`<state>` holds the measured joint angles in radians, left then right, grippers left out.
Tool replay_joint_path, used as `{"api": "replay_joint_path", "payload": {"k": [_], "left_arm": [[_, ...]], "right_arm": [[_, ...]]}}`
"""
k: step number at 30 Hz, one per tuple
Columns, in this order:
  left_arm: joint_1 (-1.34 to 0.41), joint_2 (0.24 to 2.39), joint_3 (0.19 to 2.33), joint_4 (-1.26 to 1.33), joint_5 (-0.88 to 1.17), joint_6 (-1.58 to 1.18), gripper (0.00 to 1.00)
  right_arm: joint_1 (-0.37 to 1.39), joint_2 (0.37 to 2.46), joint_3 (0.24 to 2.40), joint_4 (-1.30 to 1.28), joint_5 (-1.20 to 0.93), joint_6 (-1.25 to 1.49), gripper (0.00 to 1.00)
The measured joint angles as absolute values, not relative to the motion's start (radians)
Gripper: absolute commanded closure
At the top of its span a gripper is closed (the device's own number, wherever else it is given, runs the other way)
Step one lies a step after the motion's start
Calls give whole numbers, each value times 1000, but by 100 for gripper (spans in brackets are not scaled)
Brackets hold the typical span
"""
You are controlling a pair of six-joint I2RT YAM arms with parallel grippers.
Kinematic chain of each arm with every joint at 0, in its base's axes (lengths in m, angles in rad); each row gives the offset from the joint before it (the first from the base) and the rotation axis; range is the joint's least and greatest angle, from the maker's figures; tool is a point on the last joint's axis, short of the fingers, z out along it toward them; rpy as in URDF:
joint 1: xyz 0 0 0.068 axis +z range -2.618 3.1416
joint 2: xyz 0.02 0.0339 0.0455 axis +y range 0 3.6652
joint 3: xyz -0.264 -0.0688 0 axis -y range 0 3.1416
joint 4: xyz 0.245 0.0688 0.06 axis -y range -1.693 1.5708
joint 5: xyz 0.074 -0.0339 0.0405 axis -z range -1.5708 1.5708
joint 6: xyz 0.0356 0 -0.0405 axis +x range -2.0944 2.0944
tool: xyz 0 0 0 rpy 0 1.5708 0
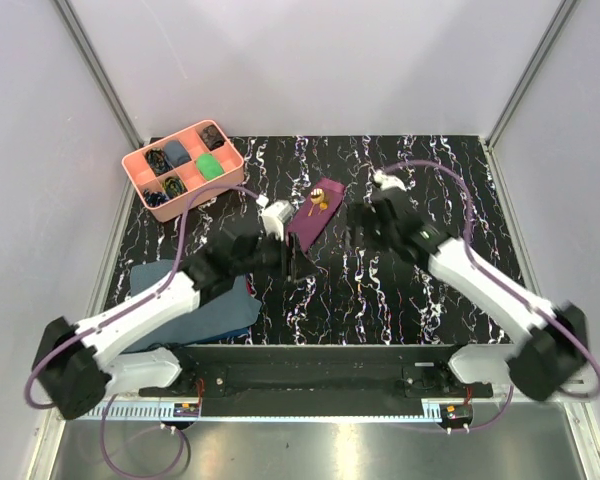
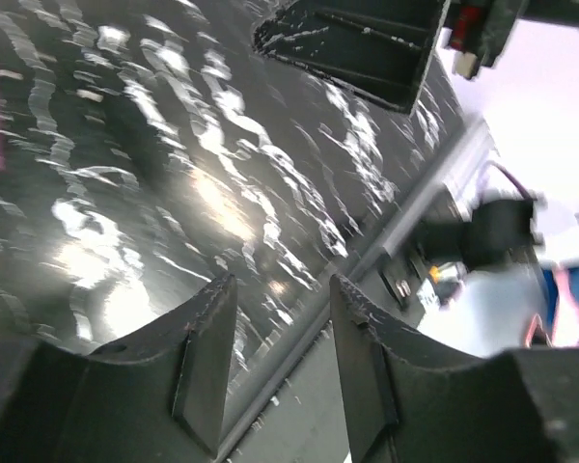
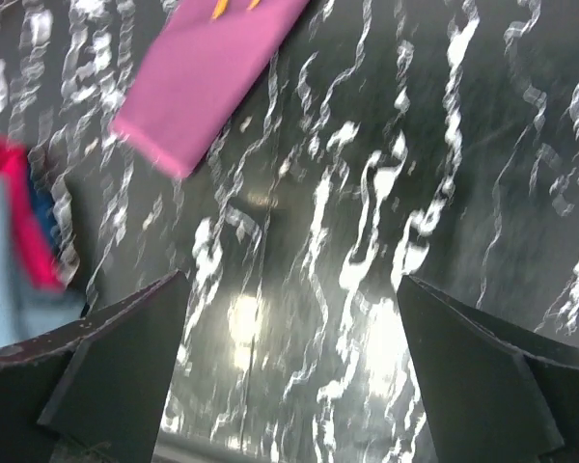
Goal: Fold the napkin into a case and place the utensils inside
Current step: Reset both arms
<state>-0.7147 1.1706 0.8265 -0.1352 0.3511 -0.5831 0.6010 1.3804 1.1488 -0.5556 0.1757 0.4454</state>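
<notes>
— Starting at the near edge of the table: anything lying about?
— Slate-blue cloth by the near-left corner, partly under the left arm, with a small red cloth against its edge.
— Next, the hands?
— Left gripper just past that cloth, near the table's middle, jaws parted and pinching nothing, only marbled top between the fingers. Right gripper right of middle, spread wide, likewise grasping nothing.
— Blocking anything?
— Flanking the case rather than covering it: left one just beside its near end, right one near its other side.
— And the case itself?
— Flat on the table, a narrow plum oblong slanting from the middle toward the far edge. Utensils at its far end, golden-orange against the plum; inside or on top, hard to tell.
— Farther back?
— Pink tray in the far-left corner, well apart from the case, holding small dark bits plus one green piece.
— Surface and room?
— Black top veined in white, glossy under the lights; metal rail along the near edge; pale walls all round, frame posts rising from both far corners.
</notes>
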Motion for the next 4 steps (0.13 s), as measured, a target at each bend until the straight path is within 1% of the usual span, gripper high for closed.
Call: {"api": "replay_joint_path", "payload": {"k": [4], "left_arm": [[-801, 1051, 741, -101, 315, -588, 51]], "right_arm": [[602, 1068, 870, -407, 88, 476, 0]]}}
